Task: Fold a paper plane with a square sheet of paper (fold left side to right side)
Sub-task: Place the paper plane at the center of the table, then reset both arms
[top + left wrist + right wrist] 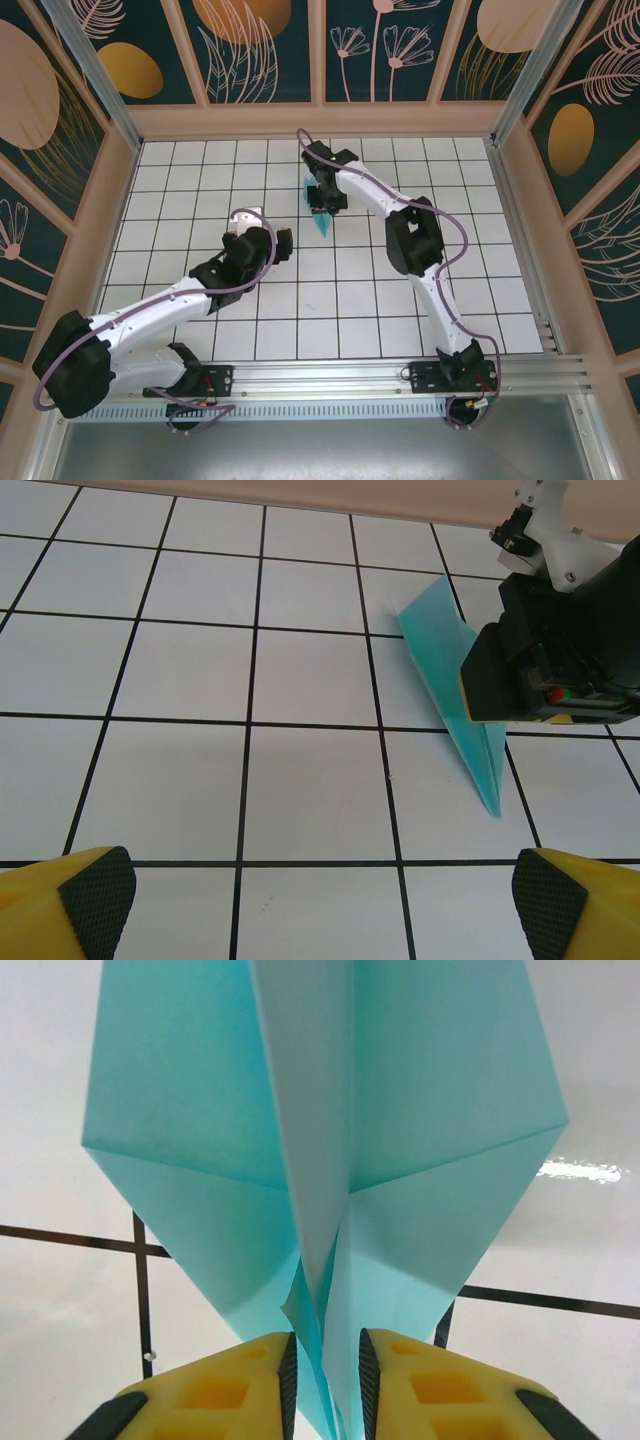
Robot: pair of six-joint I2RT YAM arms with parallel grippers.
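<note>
My right gripper (327,1348) stood over the paper plane (323,226) on the white tiled table (200,170), near the middle of the back wall (320,118). The light-turquoise dart lay with its wide tail end toward the back wall and its sharp nose pointing away from it. It was already creased into a slim pointed shape.

Seen from my right wrist, the plane's central fold rose as a pale ridge between two flat wings. The lower part of that fold sat in the narrow gap between my two yellow fingers (240,1380). The black pads were close on either side of the paper, and I could not tell whether they were pinching it or only flanking it. The fingers were set toward the end of the dart farther from the back wall.

My left gripper (325,905) hung farther from the back wall than the plane did, off to the left and well apart from the paper. Its yellow, black-padded fingers (95,895) were spread wide. Between them were only bare tiles and black grid lines. From the left wrist, the dart's nose lay flat on the tiles, and the dark body of my right wrist covered part of the wing on the back-wall end.
</note>
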